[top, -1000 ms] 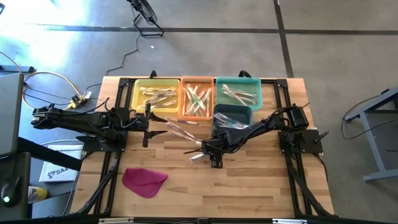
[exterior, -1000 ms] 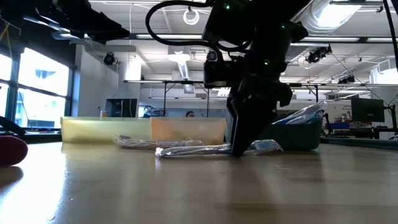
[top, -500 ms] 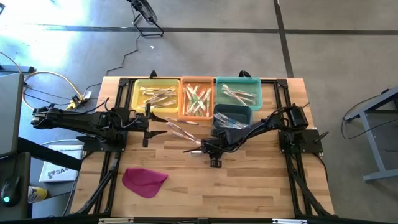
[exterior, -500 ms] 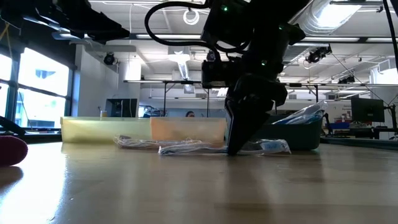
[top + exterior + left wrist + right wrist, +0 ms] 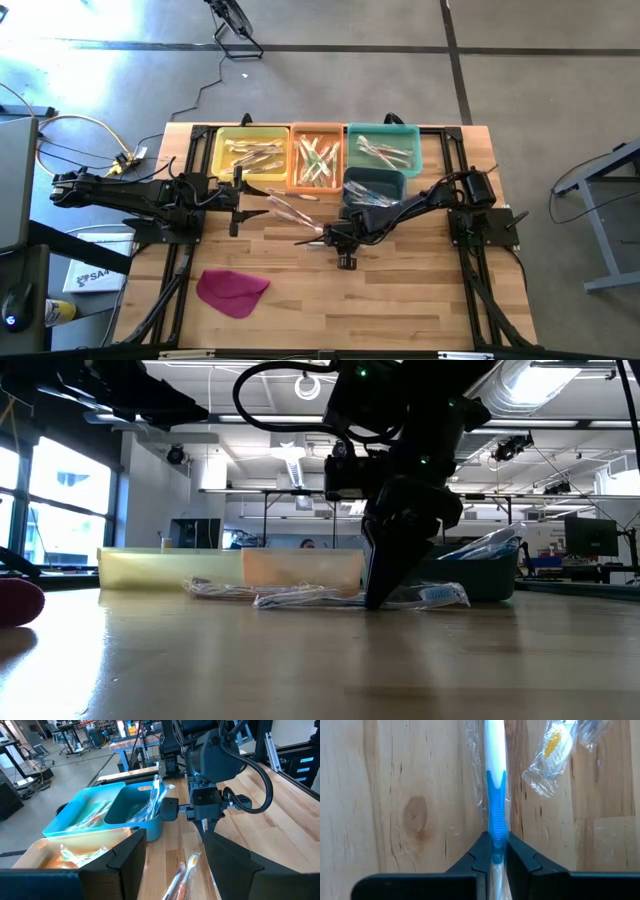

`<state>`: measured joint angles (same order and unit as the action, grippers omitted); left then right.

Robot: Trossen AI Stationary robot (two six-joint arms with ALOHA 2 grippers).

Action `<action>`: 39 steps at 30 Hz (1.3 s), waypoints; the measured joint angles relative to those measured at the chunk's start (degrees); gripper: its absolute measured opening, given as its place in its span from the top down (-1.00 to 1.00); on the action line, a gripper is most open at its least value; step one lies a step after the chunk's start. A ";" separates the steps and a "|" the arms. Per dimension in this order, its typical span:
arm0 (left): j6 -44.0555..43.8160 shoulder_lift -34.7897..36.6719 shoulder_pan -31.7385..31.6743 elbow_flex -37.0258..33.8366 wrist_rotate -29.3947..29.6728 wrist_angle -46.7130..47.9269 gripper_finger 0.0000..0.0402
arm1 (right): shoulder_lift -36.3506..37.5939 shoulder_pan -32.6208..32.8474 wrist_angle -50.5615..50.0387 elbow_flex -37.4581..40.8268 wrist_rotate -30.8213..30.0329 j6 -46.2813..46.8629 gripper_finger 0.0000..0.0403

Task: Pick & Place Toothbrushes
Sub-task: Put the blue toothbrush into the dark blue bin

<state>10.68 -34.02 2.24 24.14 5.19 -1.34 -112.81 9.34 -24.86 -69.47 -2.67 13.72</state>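
A white and blue toothbrush [image 5: 495, 780] in a clear wrapper lies flat on the wooden table [image 5: 400, 290], and my right gripper [image 5: 330, 240] stands over its middle, shut on it. In the low view that toothbrush [image 5: 300, 598] stretches to both sides of the fingers [image 5: 385, 585]. Two more wrapped toothbrushes [image 5: 290, 208] lie on the table further left, and one with an orange head [image 5: 550, 750] lies close by. My left gripper [image 5: 237, 205] waits open at the table's left, touching nothing. My right gripper pinches the toothbrush's handle at its blue grip section [image 5: 496, 827] between its two fingers, through the wrapper. The fingers come steeply from above, one on each long side of the handle. The toothbrush lies level on the table.
Along the far edge stand a yellow bin [image 5: 250, 150], an orange bin [image 5: 317, 158] and a teal bin [image 5: 383, 145], each holding toothbrushes; a blue bin [image 5: 373, 185] stands just behind my right gripper. A magenta cloth [image 5: 232, 290] lies near the front left.
My right gripper has shut on the toothbrush without shifting its place. The toothbrush has slid a little along the table as the fingers closed and stays flat on the wood.
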 joint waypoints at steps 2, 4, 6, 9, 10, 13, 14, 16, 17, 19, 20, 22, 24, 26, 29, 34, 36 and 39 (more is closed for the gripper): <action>0.00 0.01 0.00 0.00 0.00 0.01 0.04 | 0.00 0.02 -0.04 0.00 -0.16 0.00 0.87; 0.00 0.00 0.00 0.00 0.00 0.01 0.04 | 0.00 0.04 -0.06 0.00 -0.18 0.01 0.87; 0.00 0.00 0.01 0.00 0.00 0.01 0.04 | 0.12 0.04 -0.12 0.00 -0.18 0.15 0.87; 0.00 0.02 0.00 0.00 0.00 0.00 0.04 | 0.45 0.04 -0.29 -0.11 -0.02 0.17 0.88; 0.00 0.00 0.01 0.01 0.00 -0.01 0.04 | 0.62 0.04 -0.61 -0.37 0.09 0.17 0.88; 0.00 0.01 0.00 0.00 0.00 -0.01 0.04 | 1.07 0.09 -1.05 -1.15 0.33 0.17 0.90; 0.00 0.00 0.00 0.00 -0.02 -0.01 0.04 | 1.07 0.09 -1.08 -1.64 0.36 0.17 0.91; 0.00 0.00 0.02 0.00 -0.02 -0.03 0.04 | 1.38 0.09 -2.30 -2.69 0.34 0.13 0.97; 0.00 0.02 0.00 0.00 -0.02 -0.03 0.04 | 1.54 0.07 -2.42 -3.12 0.28 0.13 0.98; 0.00 0.00 0.01 0.00 -0.02 -0.02 0.04 | 1.74 0.07 -1.84 -3.67 0.25 0.11 0.99; 0.00 0.01 0.02 0.00 -0.01 -0.03 0.04 | 1.94 0.06 -2.03 -3.67 0.25 0.09 0.99; 0.00 0.02 0.00 0.00 0.00 -0.03 0.04 | 2.23 0.04 -2.02 -3.65 0.09 0.11 0.99; 0.00 0.00 0.01 0.00 -0.01 -0.01 0.04 | 2.66 0.04 -2.47 -3.67 -0.10 0.42 0.99; 0.00 0.02 0.01 0.00 -0.02 -0.01 0.04 | 3.10 0.04 -2.24 -3.67 -0.38 1.23 0.99; 0.01 0.02 0.01 0.00 -0.01 0.09 0.04 | 4.52 0.04 -2.58 -3.67 -2.08 1.36 0.99; 0.07 0.00 0.02 0.00 -0.02 0.21 0.04 | 7.66 0.04 -2.29 -3.72 -4.48 1.46 0.99; 0.09 0.00 0.01 0.00 -0.02 0.22 0.04 | 9.29 0.04 -2.46 -3.72 -5.91 1.46 0.99; 0.11 0.00 0.02 0.00 -0.01 0.21 0.04 | 11.71 0.04 -2.40 -3.72 -7.65 1.46 0.99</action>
<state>10.79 -34.02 2.26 24.14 5.18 -1.13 -101.10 9.39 -27.26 -73.19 -10.32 15.18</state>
